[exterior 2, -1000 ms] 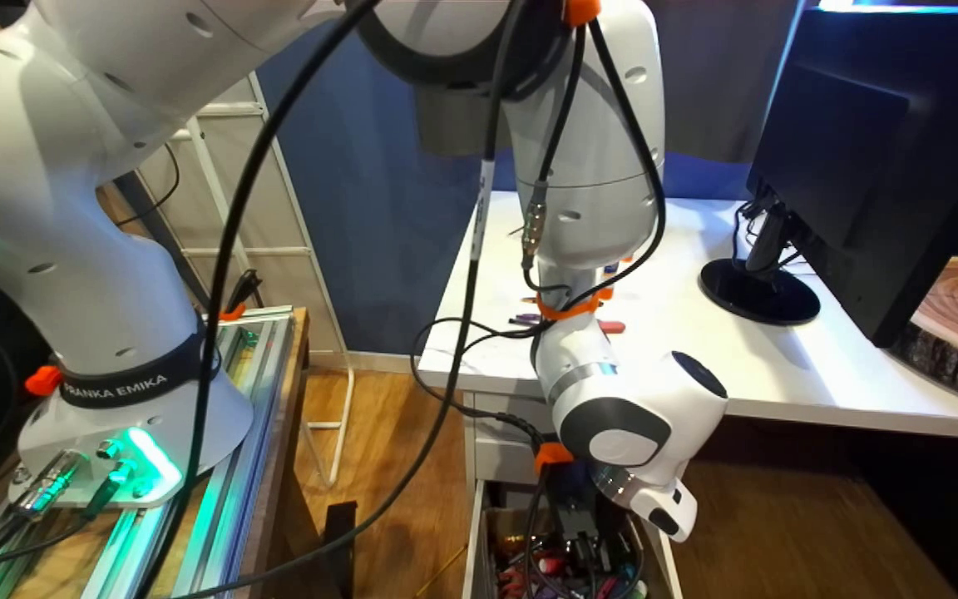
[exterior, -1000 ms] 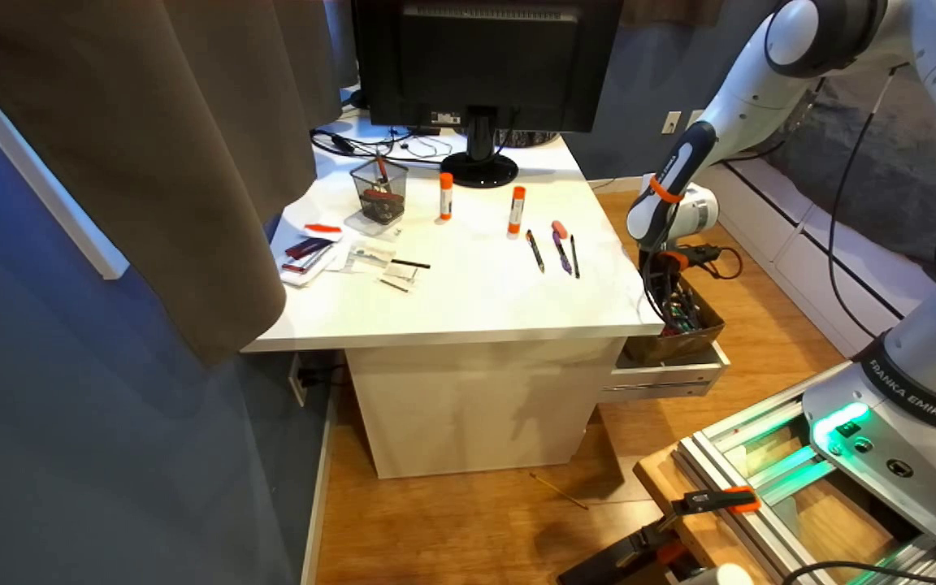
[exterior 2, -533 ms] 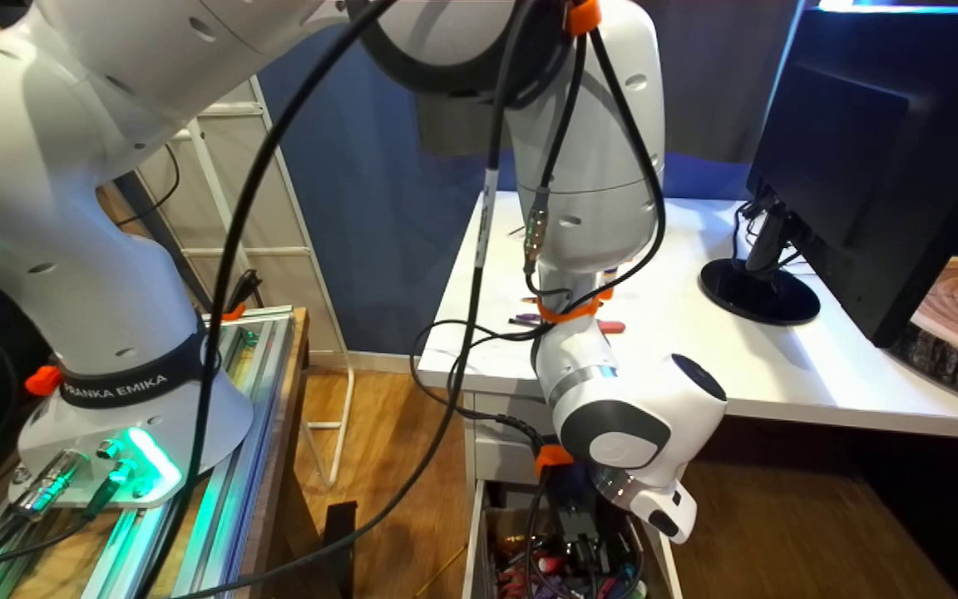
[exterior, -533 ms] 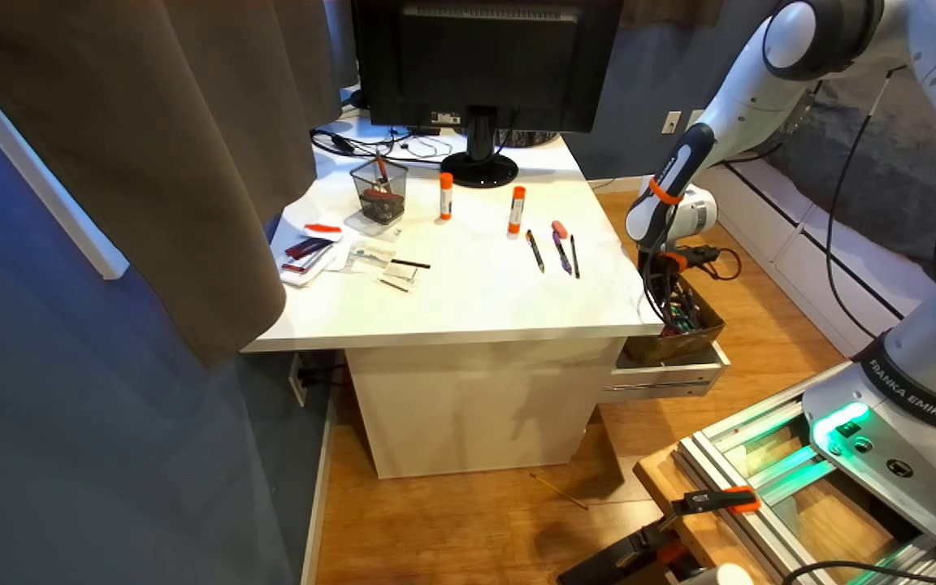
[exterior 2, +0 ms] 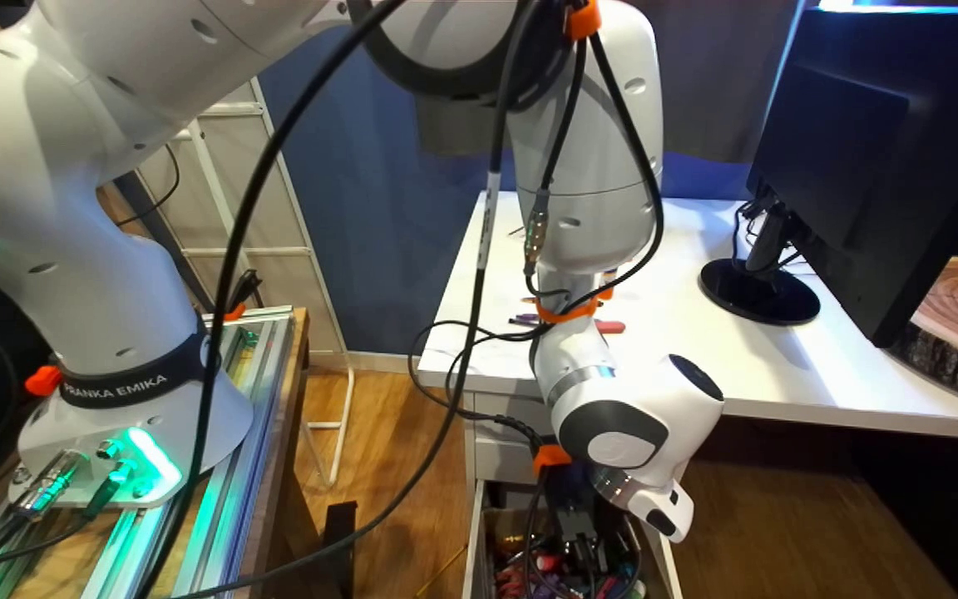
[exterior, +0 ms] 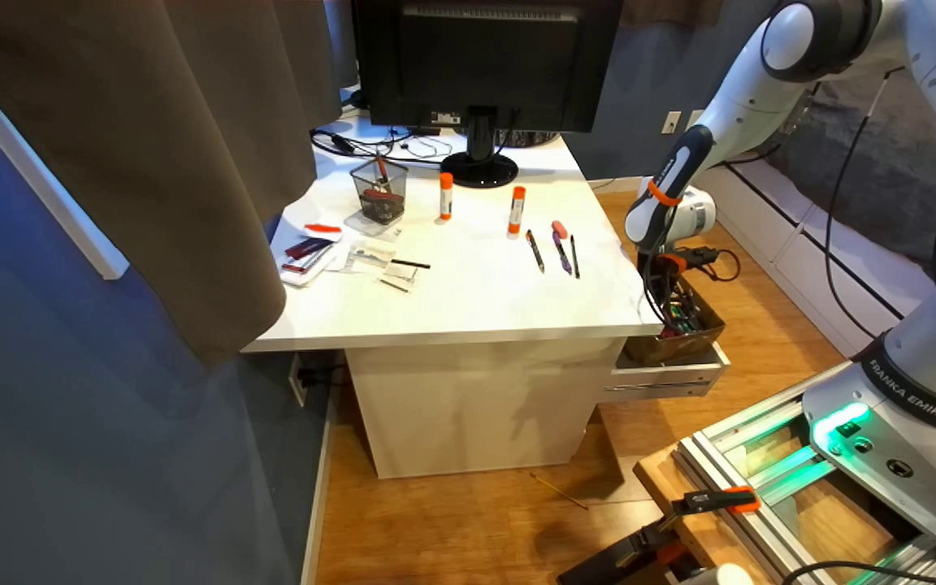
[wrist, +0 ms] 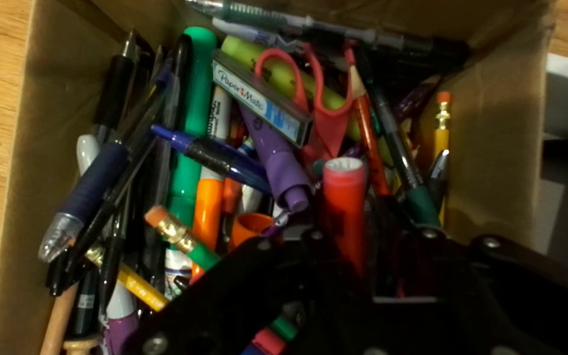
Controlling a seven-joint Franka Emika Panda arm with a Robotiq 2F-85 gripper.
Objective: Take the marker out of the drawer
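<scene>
The drawer (exterior: 663, 380) is pulled out under the desk edge; its side wall also shows in an exterior view (exterior 2: 476, 541). An open cardboard box (wrist: 506, 148) in it is full of pens and markers. My gripper (wrist: 363, 222) reaches down into the box; in an exterior view the gripper (exterior 2: 591, 549) is partly hidden by the hand and cables. A red marker (wrist: 344, 207) stands nearly upright between my fingers, its white-ended top showing, its lower part hidden. The fingers are too dark to tell whether they press on it. Purple (wrist: 284, 158) and green (wrist: 197, 88) markers lie beside it.
Red scissors (wrist: 331, 113), a lead case (wrist: 262, 98), pencils and pens crowd around the fingers. The box walls stand close on the sides. The white desktop (exterior: 468, 301) overhangs the drawer's back and holds glue sticks (exterior: 516, 211), several pens and a monitor (exterior: 484, 65).
My hand has shifted very slightly left in an exterior view, and the arm's cable has swung a little. The drawer and the things on the desk have not moved.
</scene>
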